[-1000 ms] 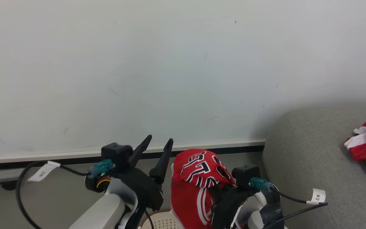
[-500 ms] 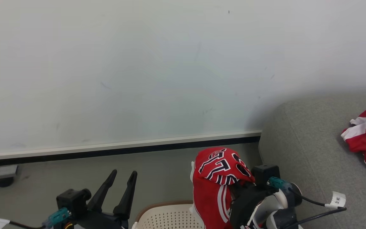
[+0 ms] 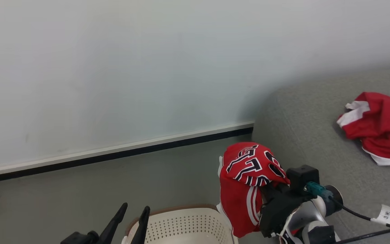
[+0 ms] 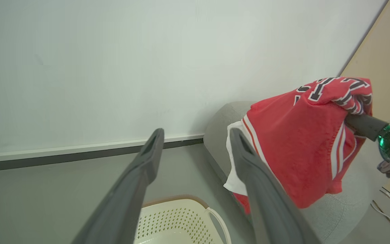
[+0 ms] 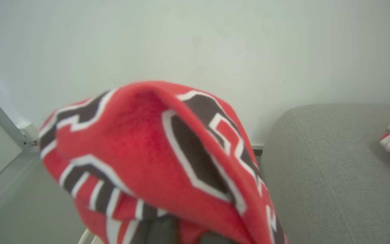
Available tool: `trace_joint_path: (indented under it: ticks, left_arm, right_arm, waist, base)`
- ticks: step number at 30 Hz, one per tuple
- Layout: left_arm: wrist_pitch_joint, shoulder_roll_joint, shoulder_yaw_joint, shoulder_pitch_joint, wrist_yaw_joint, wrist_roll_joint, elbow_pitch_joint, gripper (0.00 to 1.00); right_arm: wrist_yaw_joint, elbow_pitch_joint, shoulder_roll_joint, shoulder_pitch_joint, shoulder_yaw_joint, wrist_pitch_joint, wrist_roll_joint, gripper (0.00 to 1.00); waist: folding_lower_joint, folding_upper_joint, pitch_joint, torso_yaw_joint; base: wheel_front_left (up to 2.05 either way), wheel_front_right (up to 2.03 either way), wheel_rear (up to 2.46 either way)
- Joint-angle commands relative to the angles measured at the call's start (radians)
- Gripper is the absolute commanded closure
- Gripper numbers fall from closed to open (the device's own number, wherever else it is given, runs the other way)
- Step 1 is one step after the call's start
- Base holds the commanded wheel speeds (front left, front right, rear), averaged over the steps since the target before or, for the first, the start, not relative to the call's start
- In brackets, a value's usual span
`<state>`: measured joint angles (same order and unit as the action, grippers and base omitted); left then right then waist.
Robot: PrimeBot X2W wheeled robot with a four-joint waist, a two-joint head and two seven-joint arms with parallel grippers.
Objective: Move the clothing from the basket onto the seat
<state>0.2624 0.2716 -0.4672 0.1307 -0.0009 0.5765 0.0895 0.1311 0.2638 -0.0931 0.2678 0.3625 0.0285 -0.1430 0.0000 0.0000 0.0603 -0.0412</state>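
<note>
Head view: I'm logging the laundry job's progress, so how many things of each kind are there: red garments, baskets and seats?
Red garments: 2, the lettered jersey lifted off the floor and the crumpled garment lying on the seat
Baskets: 1, the cream basket
Seats: 1, the grey seat
Total: 4

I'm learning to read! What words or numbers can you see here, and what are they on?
Jersey: big black-and-white block characters, but the cloth is folded over, so no whole word or number can be read.
White tag on the black cable: a tiny dark mark, too small to read.
No other writing can be seen.
</note>
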Motion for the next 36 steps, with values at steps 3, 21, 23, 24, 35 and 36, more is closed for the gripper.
trace_joint_path:
  ticks: [3, 21, 23, 24, 35, 36]
  left_arm:
    - [0.004, -0.013, 0.016, -0.028, -0.014, -0.04, -0.027, 0.0]
    - [0.004, 0.018, -0.045, 0.066, -0.103, -0.092, -0.01, 0.0]
    - [0.004, 0.027, -0.051, 0.077, -0.11, -0.092, -0.006, 0.0]
    - [0.004, 0.031, -0.054, 0.083, -0.11, -0.094, -0.005, 0.0]
    - [-0.03, 0.049, -0.078, 0.109, -0.105, -0.107, -0.036, 0.0]
    - [-0.035, 0.053, -0.078, 0.112, -0.105, -0.105, -0.045, 0.0]
  right_arm:
    - [-0.001, -0.064, -0.003, -0.014, -0.009, 0.025, 0.021, 1.0]
    - [-0.001, -0.163, -0.001, -0.025, -0.027, 0.042, 0.019, 1.0]
    - [-0.001, -0.169, -0.005, -0.023, -0.037, 0.041, 0.021, 1.0]
    - [-0.001, -0.173, -0.007, -0.022, -0.043, 0.04, 0.023, 1.0]
    - [-0.001, -0.234, -0.07, 0.109, -0.02, 0.06, 0.029, 1.0]
    - [-0.001, -0.242, -0.078, 0.138, -0.012, 0.06, 0.017, 1.0]
  waist:
    - [0.0, 0.0, -0.06, -0.156]
    - [0.0, 0.0, -0.184, -0.47]
    - [0.0, 0.0, -0.202, -0.486]
    - [0.0, 0.0, -0.21, -0.491]
    - [0.0, 0.0, -0.331, -0.504]
    - [0.0, 0.0, -0.345, -0.502]
  base:
    - [0.0, 0.0, 0.0]
    - [0.0, 0.0, 0.0]
    - [0.0, 0.0, 0.0]
    - [0.0, 0.0, 0.0]
    - [0.0, 0.0, 0.0]
    - [0.0, 0.0, 0.0]
